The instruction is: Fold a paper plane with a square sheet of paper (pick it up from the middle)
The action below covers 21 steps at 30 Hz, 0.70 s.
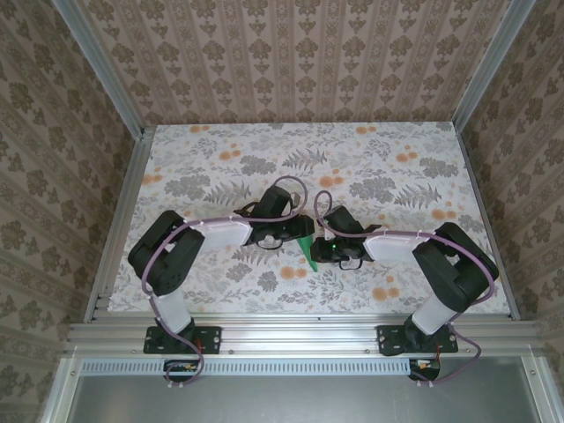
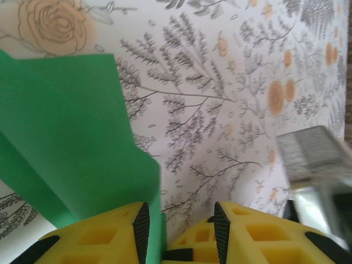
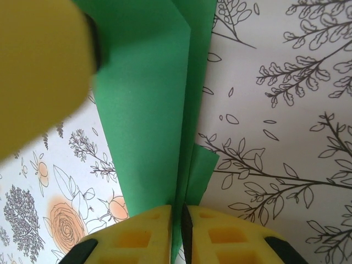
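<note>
The left arm (image 1: 181,251) and right arm (image 1: 445,260) had bulky black joints, white link sections and black base plates (image 1: 183,337). A lilac cable (image 1: 288,182) looped along each. A small green light (image 1: 336,258) glowed on the right wrist. The left gripper (image 2: 181,214) and right gripper (image 3: 177,214) had yellow fingers with square recesses and black inner pads.

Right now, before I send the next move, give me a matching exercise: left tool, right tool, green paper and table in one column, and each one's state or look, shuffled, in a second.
Column one
1. left tool
2. right tool
3. green paper
4. table

Column two
A. floral print
B. slightly open around the paper
C. folded, with lengthwise creases
D. jaws apart, paper edge beside one pad

Pairs: 1-D, 2-B, 3-C, 4-A
</note>
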### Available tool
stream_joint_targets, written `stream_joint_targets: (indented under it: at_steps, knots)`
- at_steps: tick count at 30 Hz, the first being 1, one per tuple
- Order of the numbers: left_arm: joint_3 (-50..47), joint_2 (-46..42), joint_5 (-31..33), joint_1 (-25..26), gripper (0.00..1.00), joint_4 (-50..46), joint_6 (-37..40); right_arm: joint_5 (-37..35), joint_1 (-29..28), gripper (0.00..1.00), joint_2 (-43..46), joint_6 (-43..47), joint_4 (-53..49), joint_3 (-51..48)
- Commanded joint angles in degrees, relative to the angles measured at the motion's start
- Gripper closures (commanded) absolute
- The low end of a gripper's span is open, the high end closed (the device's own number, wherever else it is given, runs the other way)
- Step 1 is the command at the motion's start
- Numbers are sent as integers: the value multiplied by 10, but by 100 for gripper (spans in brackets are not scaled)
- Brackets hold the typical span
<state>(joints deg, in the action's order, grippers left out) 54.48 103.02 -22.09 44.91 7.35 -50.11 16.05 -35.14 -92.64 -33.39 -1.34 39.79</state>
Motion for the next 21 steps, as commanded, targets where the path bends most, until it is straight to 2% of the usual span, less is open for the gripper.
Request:
stream_joint_targets:
  at_steps: [1,12,21]
  knots:
    - [16,15,-14,-1,61,5,-2,16,-8,83,-33,-10,-4,-5]
    - [14,30,4,-10,63,-24,8,23,-8,80,-30,-12,-6,-5]
    - [17,52,-9,-9,65,-32,10,46,-6,69,45,-27,-25,-4]
